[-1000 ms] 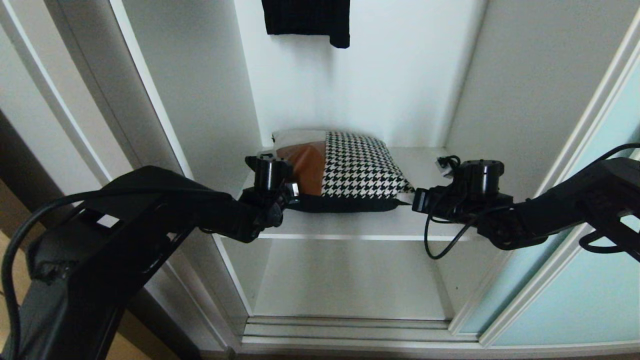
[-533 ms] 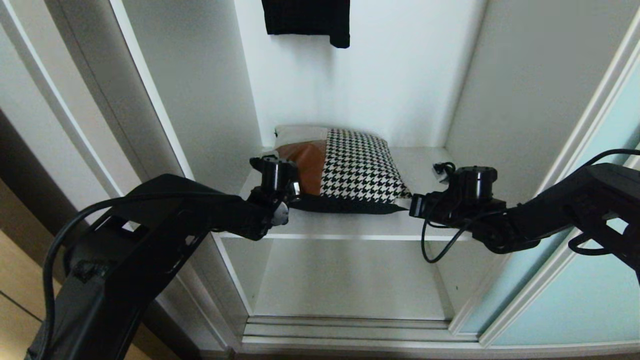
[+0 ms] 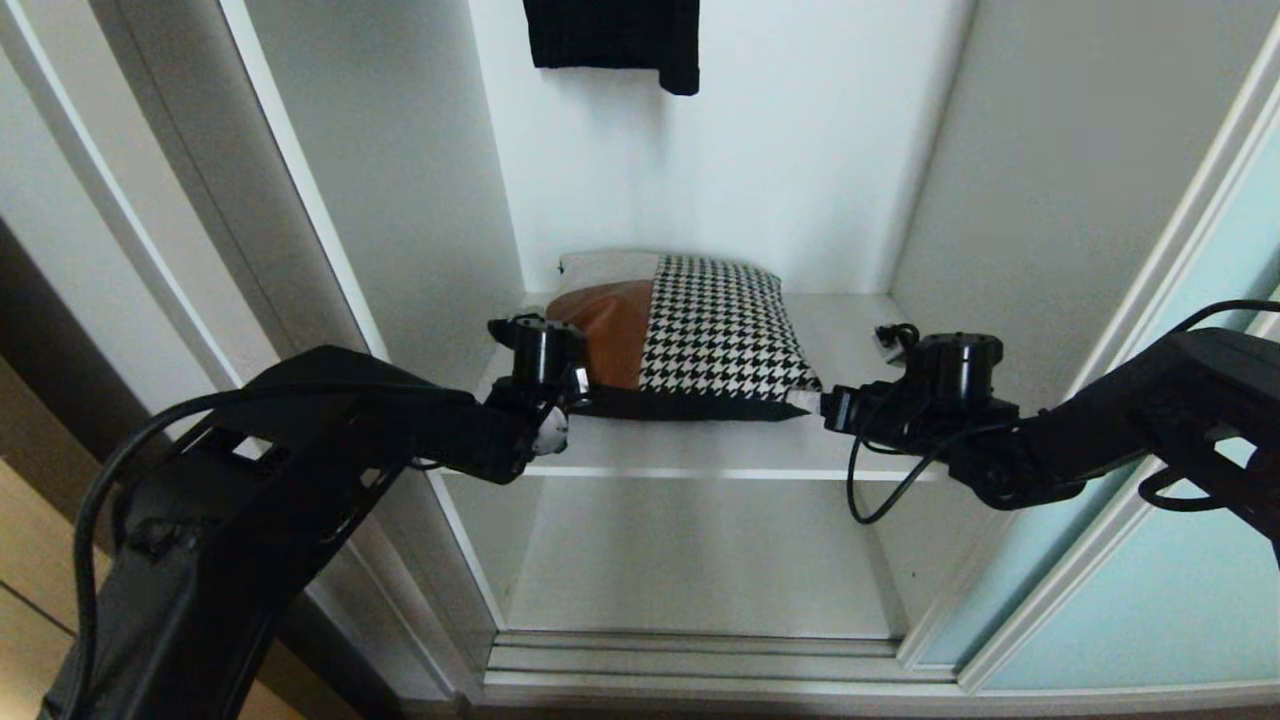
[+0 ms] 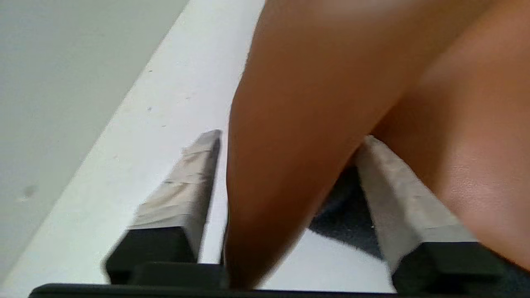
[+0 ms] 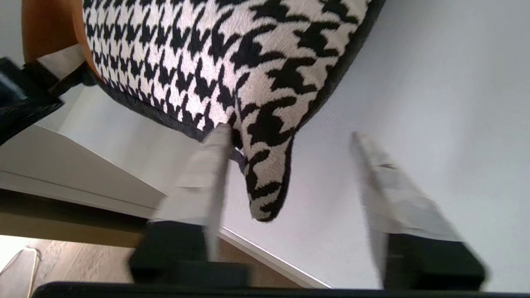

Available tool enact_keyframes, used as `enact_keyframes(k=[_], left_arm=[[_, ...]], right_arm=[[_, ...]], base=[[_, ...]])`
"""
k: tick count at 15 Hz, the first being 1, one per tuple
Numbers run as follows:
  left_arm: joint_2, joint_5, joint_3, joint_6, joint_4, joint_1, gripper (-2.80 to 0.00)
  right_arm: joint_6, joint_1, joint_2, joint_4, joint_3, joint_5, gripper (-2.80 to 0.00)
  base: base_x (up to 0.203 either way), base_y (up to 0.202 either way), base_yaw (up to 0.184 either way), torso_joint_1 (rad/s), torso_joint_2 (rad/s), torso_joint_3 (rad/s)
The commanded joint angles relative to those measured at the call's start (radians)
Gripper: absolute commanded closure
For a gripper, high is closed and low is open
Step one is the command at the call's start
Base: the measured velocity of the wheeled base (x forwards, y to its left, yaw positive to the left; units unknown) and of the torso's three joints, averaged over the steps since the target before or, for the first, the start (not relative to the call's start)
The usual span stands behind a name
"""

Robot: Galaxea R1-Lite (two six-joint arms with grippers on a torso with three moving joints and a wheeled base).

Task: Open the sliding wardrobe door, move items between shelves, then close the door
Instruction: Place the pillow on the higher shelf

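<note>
Wardrobe interior: cushion [image 3: 690, 335] is lying on the upper shelf [image 3: 850, 440], long axis along its front edge, left pincer [image 4: 285, 194] and right pincer [image 5: 290, 182] both sitting spread apart astride opposite front corners, gripping nothing.

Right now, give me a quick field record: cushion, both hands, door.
cushion: lying flat on the upper shelf, tan part toward the robot's left, houndstooth toward its right
left hand: open, fingers either side of the tan corner
right hand: open, houndstooth corner between its fingers, not pinched
sliding wardrobe door: slid aside to the right, wardrobe open
lower shelf: below the cushion's shelf
</note>
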Motion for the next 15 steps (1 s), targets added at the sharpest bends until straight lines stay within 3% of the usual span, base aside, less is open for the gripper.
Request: enact_keyframes(k=[1, 6, 14, 15], left_arm=[[-0.070, -0.004, 0.066, -0.001, -0.015, -0.012, -2.80], [-0.159, -0.008, 0.219, 0.008, -0.135, -0.075, -2.80], [-0.373, -0.002, 0.376, 0.014, -0.144, -0.090, -2.80], [-0.423, -0.001, 0.412, 0.013, -0.140, -0.091, 0.00]], right_arm=[[0.001, 0.000, -0.031, -0.015, 0.025, 0.005, -2.80], [-0.001, -0.001, -0.090, -0.106, 0.126, 0.008, -2.80], [0.001, -0.004, -0.229, -0.107, 0.253, 0.003, -2.80], [0.001, -0.006, -0.266, -0.106, 0.286, 0.003, -2.80]], base=[[0.000, 0.000, 0.000, 0.000, 0.00, 0.000], [0.000, 0.000, 0.000, 0.000, 0.00, 0.000], [0.000, 0.000, 0.000, 0.000, 0.00, 0.000], [0.000, 0.000, 0.000, 0.000, 0.00, 0.000]])
